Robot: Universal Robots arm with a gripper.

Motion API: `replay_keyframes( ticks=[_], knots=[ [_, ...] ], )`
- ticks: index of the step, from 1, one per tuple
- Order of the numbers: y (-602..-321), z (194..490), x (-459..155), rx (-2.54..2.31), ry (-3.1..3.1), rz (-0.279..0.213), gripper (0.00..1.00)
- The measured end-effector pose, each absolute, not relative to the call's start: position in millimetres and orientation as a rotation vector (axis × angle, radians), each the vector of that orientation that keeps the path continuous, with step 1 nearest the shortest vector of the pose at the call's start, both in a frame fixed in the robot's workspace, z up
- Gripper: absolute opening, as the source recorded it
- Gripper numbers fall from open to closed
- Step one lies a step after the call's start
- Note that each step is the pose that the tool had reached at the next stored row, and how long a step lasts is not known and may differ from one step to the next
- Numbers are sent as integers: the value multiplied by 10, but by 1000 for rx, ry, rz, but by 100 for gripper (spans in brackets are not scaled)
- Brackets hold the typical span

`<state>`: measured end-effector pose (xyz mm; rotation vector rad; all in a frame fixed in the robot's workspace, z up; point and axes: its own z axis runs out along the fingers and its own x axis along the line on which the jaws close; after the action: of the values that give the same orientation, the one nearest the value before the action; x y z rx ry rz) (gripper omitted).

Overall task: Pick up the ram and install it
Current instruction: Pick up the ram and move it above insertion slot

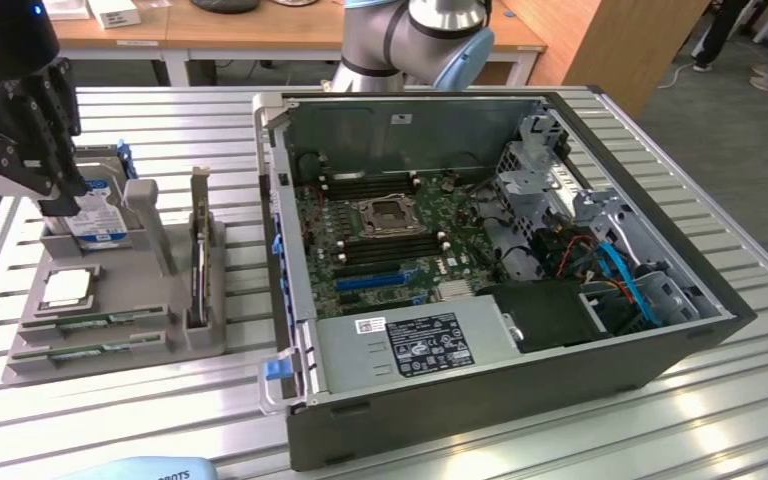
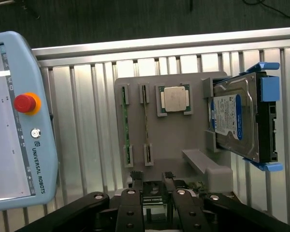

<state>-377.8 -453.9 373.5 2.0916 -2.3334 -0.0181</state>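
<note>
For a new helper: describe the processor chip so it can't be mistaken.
On the grey parts tray beside the open computer case, at the exterior view's left, the processor chip lies flat between the upright hard drive and two green ram sticks. It is the only square, silver piece there.

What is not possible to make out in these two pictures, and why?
- Long green ram sticks in the grey plastic holder: label print too small, both views.
- Dark memory slots in the open black computer case: exterior view, too small to tell whether filled.
- Dark upright expansion card: exterior view, edge-on, face hidden.
- Pale blue teach pendant: wrist view, cut off by the picture edge.
</note>
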Motion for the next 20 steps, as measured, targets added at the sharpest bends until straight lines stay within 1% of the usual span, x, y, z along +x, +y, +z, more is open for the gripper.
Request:
replay_keyframes(
  ticks=[20],
  knots=[
    [-4539,3414,-3779,2093,-2334,-21,29]
  ],
)
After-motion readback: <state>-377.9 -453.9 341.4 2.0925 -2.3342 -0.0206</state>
